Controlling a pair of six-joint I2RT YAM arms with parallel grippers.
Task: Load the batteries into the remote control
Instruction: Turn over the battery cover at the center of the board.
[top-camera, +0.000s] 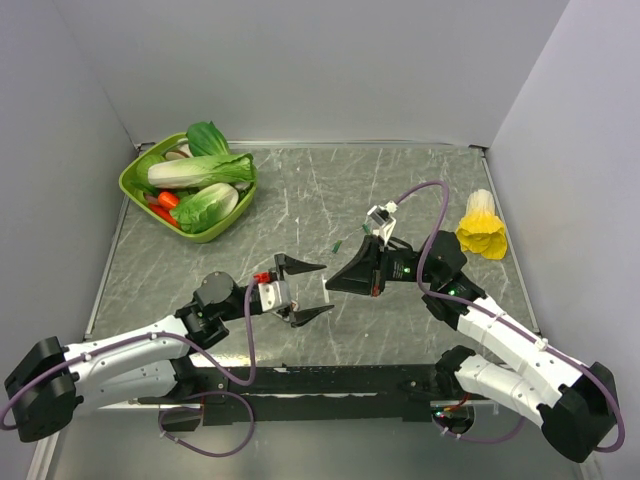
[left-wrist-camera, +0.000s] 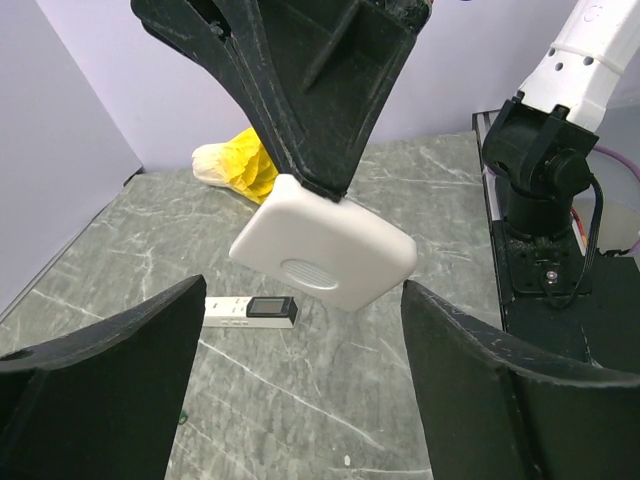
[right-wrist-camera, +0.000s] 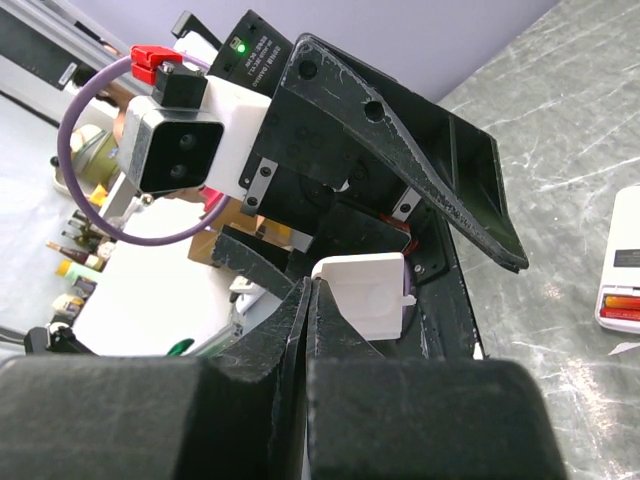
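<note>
My right tool (right-wrist-camera: 310, 295) is clenched on one edge of the remote control's battery cover, holding it tilted in the air above the counter (left-wrist-camera: 120, 250). Its white side faces my left tool (top-camera: 322, 288), which is released, jaws spread wide. A white-and-black bar (left-wrist-camera: 250, 312) lies on the counter below.

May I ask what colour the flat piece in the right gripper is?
White; the flat piece shows best in the left wrist view.
</note>
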